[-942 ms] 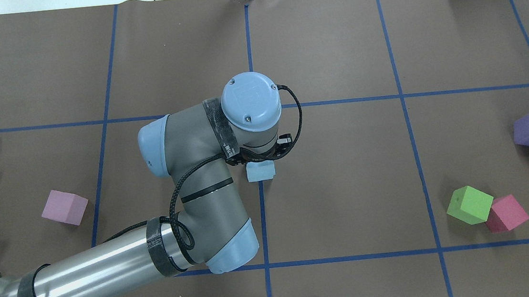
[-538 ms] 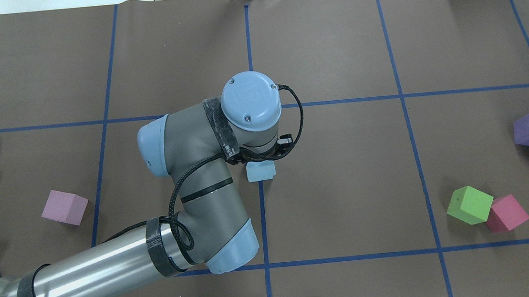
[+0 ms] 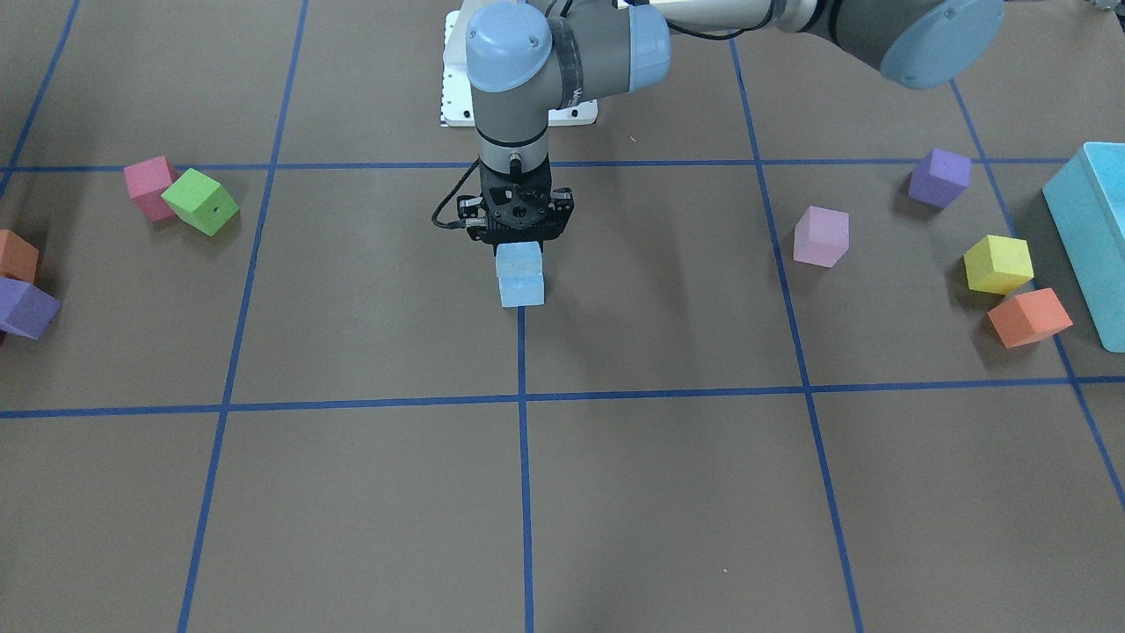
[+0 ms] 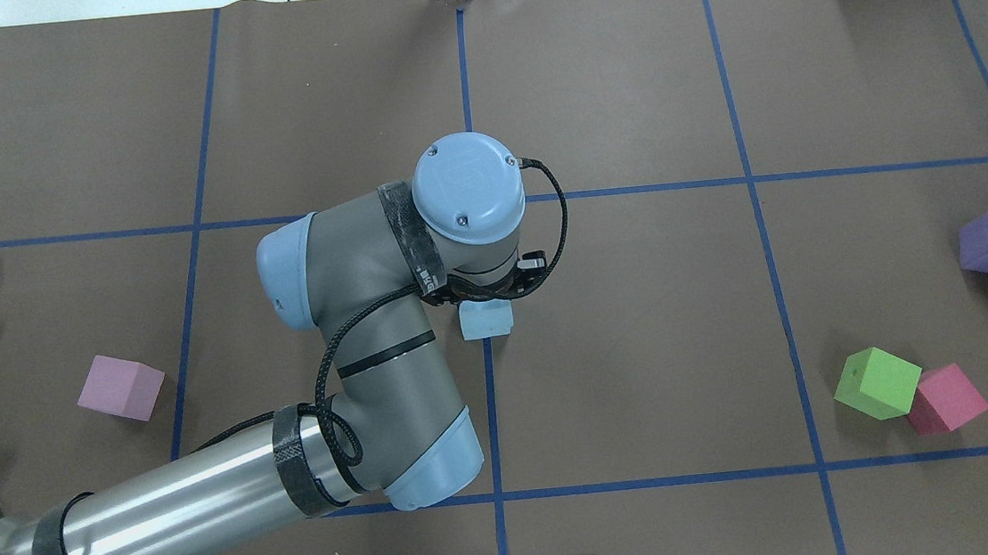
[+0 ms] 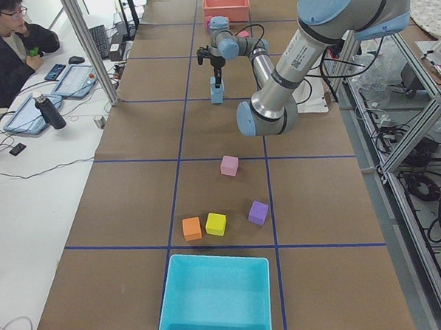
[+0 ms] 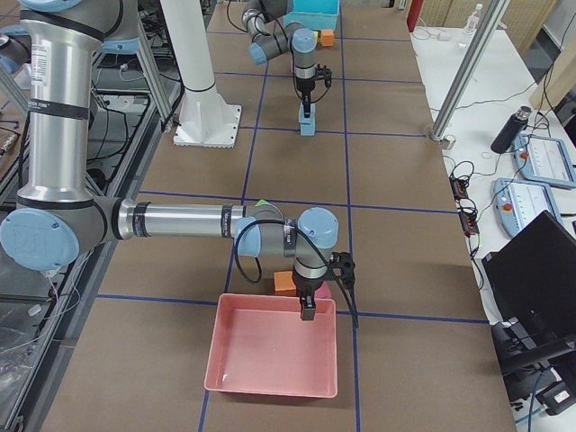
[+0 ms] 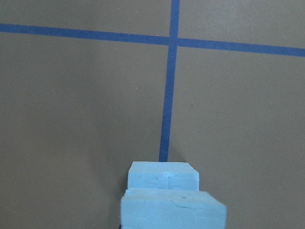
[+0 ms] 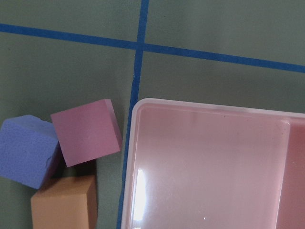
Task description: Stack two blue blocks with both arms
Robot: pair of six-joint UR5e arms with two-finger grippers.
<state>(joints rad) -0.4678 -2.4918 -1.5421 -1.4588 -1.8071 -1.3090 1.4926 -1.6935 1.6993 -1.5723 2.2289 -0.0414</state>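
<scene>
Two pale blue blocks stand stacked on the centre line of the table, the upper blue block [image 3: 518, 260] on the lower blue block [image 3: 522, 291], slightly offset. They also show in the left wrist view, upper [image 7: 173, 212] and lower [image 7: 163, 174]. My left gripper [image 3: 518, 239] points straight down right at the upper block's top. Its fingers hold the block. My right gripper [image 6: 307, 310] hangs over the pink tray [image 6: 270, 391] at the far right end. It is empty, but I cannot tell whether it is open or closed.
Green [image 3: 201, 201], pink [image 3: 148, 186], orange [image 3: 16, 255] and purple [image 3: 26, 308] cubes lie on the robot's right side. Lilac [image 3: 821, 236], purple [image 3: 939, 177], yellow [image 3: 997, 264] and orange [image 3: 1028, 316] cubes and a turquoise box [image 3: 1090, 237] lie on its left.
</scene>
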